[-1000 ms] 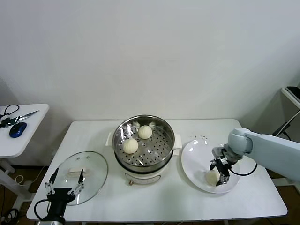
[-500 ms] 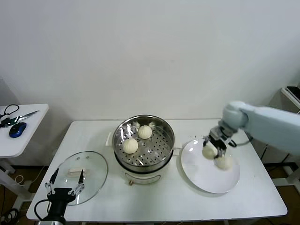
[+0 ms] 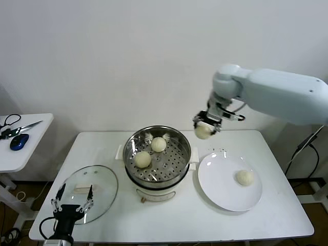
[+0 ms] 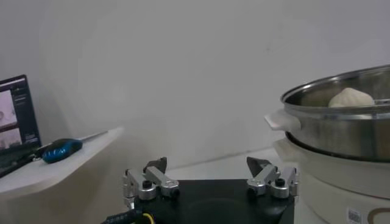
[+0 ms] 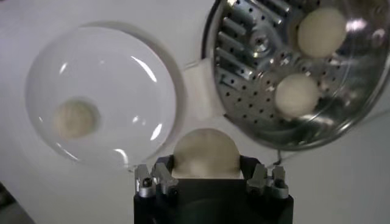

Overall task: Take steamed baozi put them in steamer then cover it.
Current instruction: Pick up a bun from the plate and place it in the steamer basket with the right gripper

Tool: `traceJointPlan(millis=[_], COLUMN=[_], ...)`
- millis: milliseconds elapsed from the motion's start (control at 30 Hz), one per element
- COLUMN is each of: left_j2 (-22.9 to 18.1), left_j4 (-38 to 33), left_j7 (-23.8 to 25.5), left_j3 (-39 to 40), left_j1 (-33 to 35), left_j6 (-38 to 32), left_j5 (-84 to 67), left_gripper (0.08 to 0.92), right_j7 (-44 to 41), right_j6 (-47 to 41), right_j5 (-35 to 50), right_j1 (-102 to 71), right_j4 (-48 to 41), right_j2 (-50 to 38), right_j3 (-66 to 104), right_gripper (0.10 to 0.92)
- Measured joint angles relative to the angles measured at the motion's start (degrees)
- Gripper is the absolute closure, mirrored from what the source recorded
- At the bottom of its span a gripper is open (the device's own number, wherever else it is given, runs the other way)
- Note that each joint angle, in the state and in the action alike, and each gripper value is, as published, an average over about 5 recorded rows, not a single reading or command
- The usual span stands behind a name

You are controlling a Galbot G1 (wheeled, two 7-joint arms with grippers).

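**Third bun lifted from the plate toward the steamer**

The right gripper (image 3: 204, 128), which a second ago was down on the white plate (image 3: 220, 192) closing on a bun, now hangs high above the table's far side, just right of the steamer (image 3: 157, 156), its fingers clamped on one steamed baozi (image 3: 203, 131). The right wrist view shows that baozi (image 5: 205, 153) wedged between the fingers, above the gap between plate and pot. One baozi (image 3: 245, 177) is left on the plate. Two more, one nearer (image 3: 143, 159) and one farther (image 3: 159, 144), lie unmoved on the steamer's perforated tray. The cover (image 3: 84, 193) rests flat on the table's near left corner. The left gripper (image 3: 72, 205) sits where it was at the cover's near edge, fingers spread apart, touching nothing. A small sticker shows on the steamer's base (image 4: 353, 214) in the left wrist view; its print cannot be read.
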Motion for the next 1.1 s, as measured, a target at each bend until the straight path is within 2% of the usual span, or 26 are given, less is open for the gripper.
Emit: traceJointPlan(millis=[467, 1100], left_j2=[1.0, 0.8], left_j4=[0.2, 1.9], left_j7=[-0.1, -0.2], left_j3=[-1.0, -1.4], left_j1=[0.5, -0.5], left_j6=[0.0, 0.1], left_j5=[-1.1, -2.1], left_gripper=[0.177, 0.177], right_j7=[-0.1, -0.2], right_j6=[3.4, 3.9], right_j5=[-1.8, 0.3], right_j1=[-5.8, -9.8], right_j4=[-0.5, 0.5], right_j2=[12.5, 16.8], right_j3=[-0.2, -2.1], right_gripper=[0.321, 0.319])
